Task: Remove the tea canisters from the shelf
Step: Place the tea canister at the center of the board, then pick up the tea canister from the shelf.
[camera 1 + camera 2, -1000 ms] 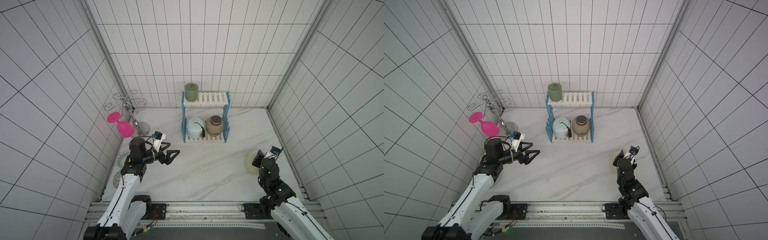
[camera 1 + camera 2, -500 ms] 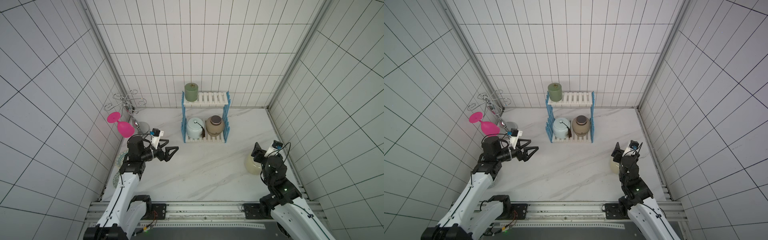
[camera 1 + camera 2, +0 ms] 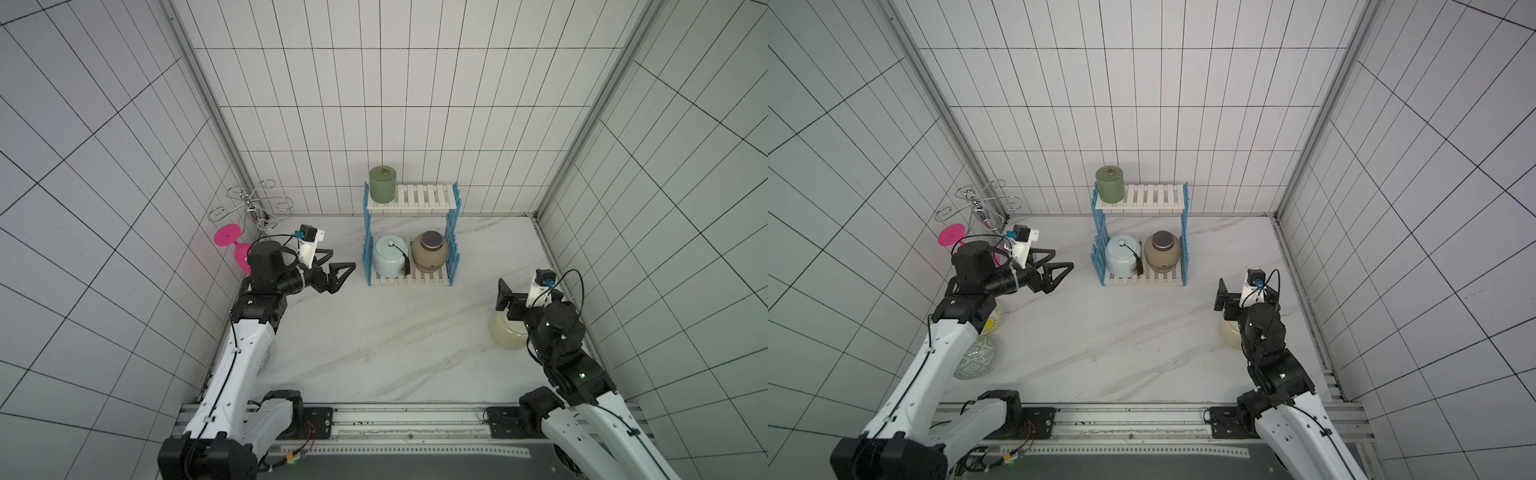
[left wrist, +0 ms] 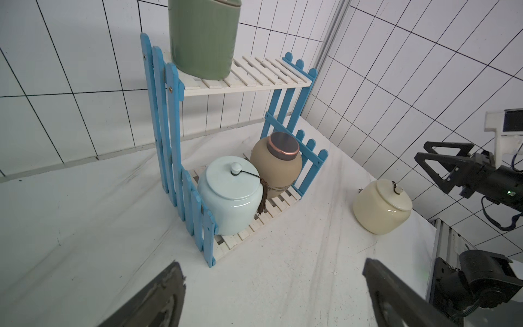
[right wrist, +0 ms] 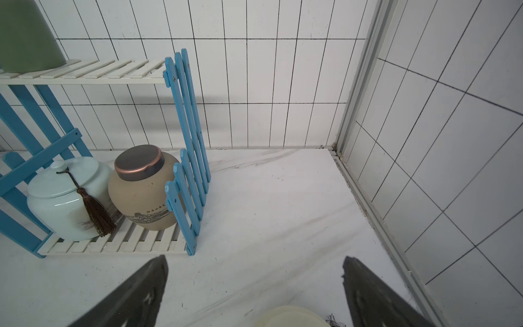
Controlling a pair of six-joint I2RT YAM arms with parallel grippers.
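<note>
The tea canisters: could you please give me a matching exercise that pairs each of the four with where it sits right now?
Canisters:
1. sage-green canister
2. pale-blue canister
3. tan-brown canister
4. cream canister

Places:
a. lower board of the shelf, topped by a flat dark lid
b. on the marble table, off the shelf
c. upper board of the shelf
d. lower board of the shelf, with a dark tassel hanging from its top

Pairs: 1-c, 2-d, 3-a, 4-b
</note>
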